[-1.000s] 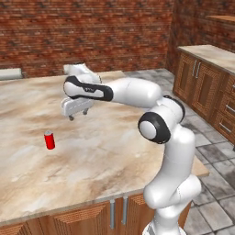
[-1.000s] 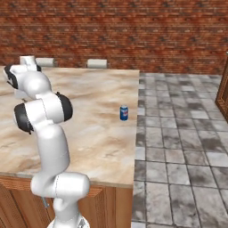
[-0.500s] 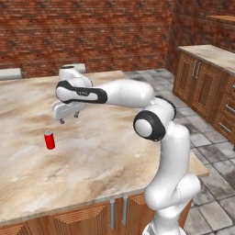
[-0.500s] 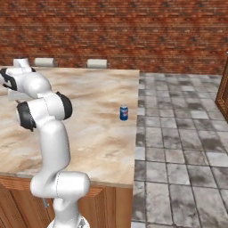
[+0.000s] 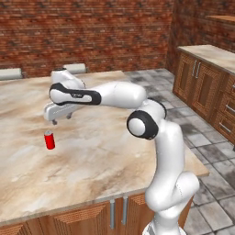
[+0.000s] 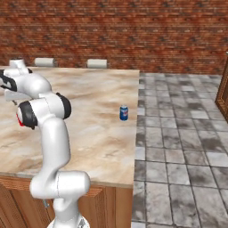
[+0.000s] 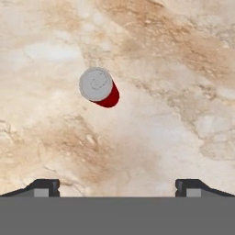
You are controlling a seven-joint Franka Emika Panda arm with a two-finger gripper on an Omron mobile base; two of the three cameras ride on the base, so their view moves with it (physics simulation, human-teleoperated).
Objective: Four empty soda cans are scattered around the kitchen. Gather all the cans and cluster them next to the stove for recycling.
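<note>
One red soda can (image 5: 49,140) with a silver top stands upright on the marble island counter (image 5: 101,156). My gripper (image 5: 61,119) hangs open above the counter, a little behind and to the right of that can, with nothing between its fingers. Looking down from the hand, the same can (image 7: 98,87) sits ahead and left of centre, clear of both fingertips (image 7: 43,187), and the gripper (image 7: 117,189) is spread wide. From the right base, a sliver of the red can (image 6: 18,119) peeks out beside my elbow. The stove is out of view.
A blue can (image 6: 124,113) stands near the counter's right edge. White chair backs (image 5: 73,68) line the far side in front of a brick wall. Wooden cabinets (image 5: 206,87) stand to the right, across a tiled floor (image 6: 178,147).
The arm has swung left across the counter, bringing the hand closer to the red can. The gripper has stayed open and the can has not moved.
</note>
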